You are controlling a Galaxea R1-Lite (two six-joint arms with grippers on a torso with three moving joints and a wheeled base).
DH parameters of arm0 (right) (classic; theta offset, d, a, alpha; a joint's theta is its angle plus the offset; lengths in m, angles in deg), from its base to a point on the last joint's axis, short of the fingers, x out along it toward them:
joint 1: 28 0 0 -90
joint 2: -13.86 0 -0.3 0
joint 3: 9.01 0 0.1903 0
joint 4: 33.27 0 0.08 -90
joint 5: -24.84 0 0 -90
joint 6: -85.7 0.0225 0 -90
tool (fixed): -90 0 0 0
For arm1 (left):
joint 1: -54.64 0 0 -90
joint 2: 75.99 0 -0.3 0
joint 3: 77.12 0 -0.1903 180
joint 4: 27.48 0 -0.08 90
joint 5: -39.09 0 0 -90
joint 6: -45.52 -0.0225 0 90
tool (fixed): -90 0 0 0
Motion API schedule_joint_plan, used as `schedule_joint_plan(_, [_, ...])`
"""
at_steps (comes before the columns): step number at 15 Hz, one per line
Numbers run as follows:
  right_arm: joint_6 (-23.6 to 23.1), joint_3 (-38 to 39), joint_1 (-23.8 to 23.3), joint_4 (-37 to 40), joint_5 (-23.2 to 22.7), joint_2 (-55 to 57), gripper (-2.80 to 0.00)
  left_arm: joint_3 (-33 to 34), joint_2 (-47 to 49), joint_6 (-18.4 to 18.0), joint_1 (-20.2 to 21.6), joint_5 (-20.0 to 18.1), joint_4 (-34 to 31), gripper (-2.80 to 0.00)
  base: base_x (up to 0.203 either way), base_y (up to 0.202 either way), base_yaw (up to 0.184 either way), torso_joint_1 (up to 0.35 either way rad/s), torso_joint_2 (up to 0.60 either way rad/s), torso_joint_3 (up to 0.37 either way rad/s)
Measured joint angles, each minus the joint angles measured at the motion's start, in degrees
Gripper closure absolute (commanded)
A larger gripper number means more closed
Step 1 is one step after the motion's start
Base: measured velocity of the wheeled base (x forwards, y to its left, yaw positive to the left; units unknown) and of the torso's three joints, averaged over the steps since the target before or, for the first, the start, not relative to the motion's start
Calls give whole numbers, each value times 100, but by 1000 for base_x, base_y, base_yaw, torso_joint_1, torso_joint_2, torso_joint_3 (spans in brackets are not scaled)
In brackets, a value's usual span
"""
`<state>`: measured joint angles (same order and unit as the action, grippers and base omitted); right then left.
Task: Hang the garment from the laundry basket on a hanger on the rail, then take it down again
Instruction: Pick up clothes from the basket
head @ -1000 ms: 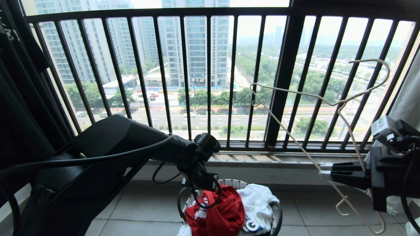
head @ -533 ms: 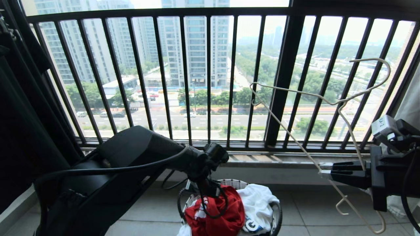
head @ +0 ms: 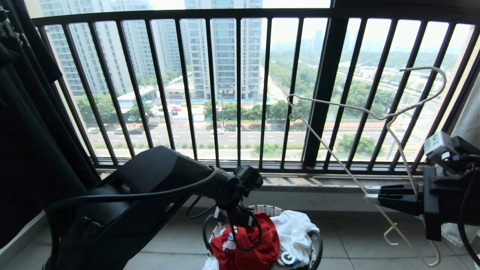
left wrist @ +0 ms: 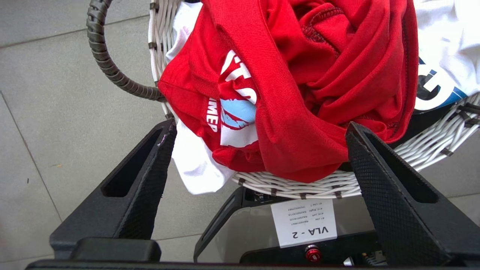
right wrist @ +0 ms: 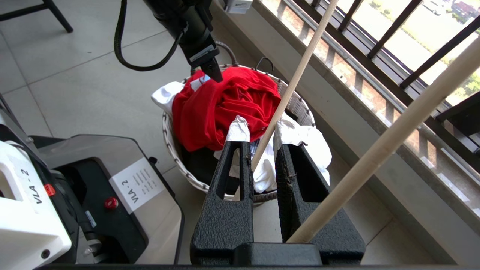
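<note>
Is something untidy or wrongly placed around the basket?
Yes. The white garment spills over the laundry basket rim and hangs outside, beneath the red garment. The hanger sits tilted in the right tool, not level.

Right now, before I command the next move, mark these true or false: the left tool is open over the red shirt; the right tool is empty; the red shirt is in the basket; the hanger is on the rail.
1. The left tool stands open above the red shirt. True.
2. The right tool is empty. False: it is shut on the hanger.
3. The red shirt lies in the laundry basket. True.
4. The hanger hangs on a rail. False: the right tool holds it in front of the window bars.
</note>
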<state>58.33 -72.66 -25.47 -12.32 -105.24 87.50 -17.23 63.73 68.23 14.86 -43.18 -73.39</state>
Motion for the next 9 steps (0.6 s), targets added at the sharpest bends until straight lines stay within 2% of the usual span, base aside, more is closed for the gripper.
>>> schedule_joint_plan(6, [2,-6,0,-11,4,2,0,42,-75,2,-81,11,-1,-280,0,0,0,0,0,0])
schedule_joint_plan(9, [2,-6,0,-11,6,2,0,70,-115,2,-127,5,-4,-280,0,0,0,4,3,-93])
